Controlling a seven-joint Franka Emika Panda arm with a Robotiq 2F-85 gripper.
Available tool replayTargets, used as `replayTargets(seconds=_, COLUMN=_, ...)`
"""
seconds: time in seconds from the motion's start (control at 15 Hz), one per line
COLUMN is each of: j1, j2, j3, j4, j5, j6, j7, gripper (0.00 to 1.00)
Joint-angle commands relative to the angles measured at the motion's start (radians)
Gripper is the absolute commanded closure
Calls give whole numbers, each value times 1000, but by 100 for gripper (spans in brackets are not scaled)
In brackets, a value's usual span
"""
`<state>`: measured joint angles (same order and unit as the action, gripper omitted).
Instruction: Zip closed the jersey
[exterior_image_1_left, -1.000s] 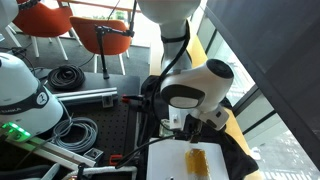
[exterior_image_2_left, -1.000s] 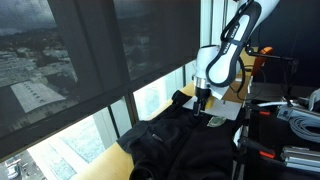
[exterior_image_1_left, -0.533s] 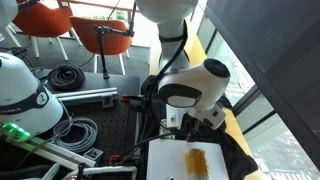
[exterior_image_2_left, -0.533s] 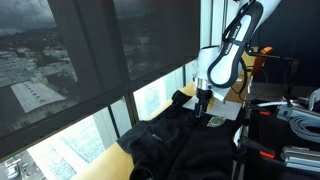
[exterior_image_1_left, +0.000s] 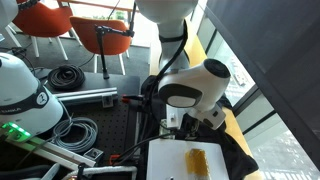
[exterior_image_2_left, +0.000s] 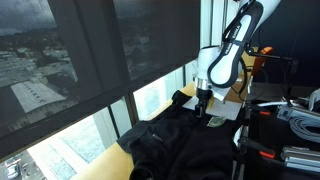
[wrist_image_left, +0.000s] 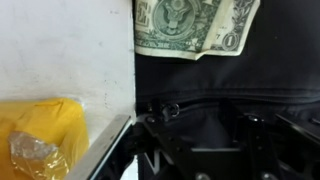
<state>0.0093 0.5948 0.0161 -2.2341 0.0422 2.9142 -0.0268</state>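
Note:
The jersey (exterior_image_2_left: 175, 148) is a large black garment spread over the yellow table by the window; it also shows in an exterior view (exterior_image_1_left: 240, 152). In the wrist view the jersey (wrist_image_left: 220, 85) fills the right side, with its zipper running across and a small metal zipper pull (wrist_image_left: 172, 110). My gripper (wrist_image_left: 205, 145) hangs low over the zipper, its dark fingers apart on either side, holding nothing. The pull lies just by one finger. The gripper also shows in both exterior views (exterior_image_1_left: 186, 126) (exterior_image_2_left: 203, 113).
A white board (exterior_image_1_left: 175, 160) with a yellow item (exterior_image_1_left: 197, 160) lies beside the jersey; both show in the wrist view (wrist_image_left: 60, 50) (wrist_image_left: 40, 135). A dollar bill (wrist_image_left: 195, 28) lies on the jersey. Coiled cables (exterior_image_1_left: 70, 75) and orange chairs (exterior_image_1_left: 50, 22) stand behind.

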Motion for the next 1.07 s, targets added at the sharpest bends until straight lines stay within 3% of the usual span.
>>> replayTargets(seconds=0.0, j1=-14, j2=-27, j3=7, j4=-21, j5=-1, j6=5, j7=8, gripper=70)
replayTargets(seconds=0.27, j1=-22, j2=-26, j3=9, j4=-21, j5=1, j6=3, j7=7, gripper=99)
replayTargets(seconds=1.0, j1=-3, j2=-31, j3=20, j4=-9, j5=-7, j6=-9, j7=8, gripper=98)
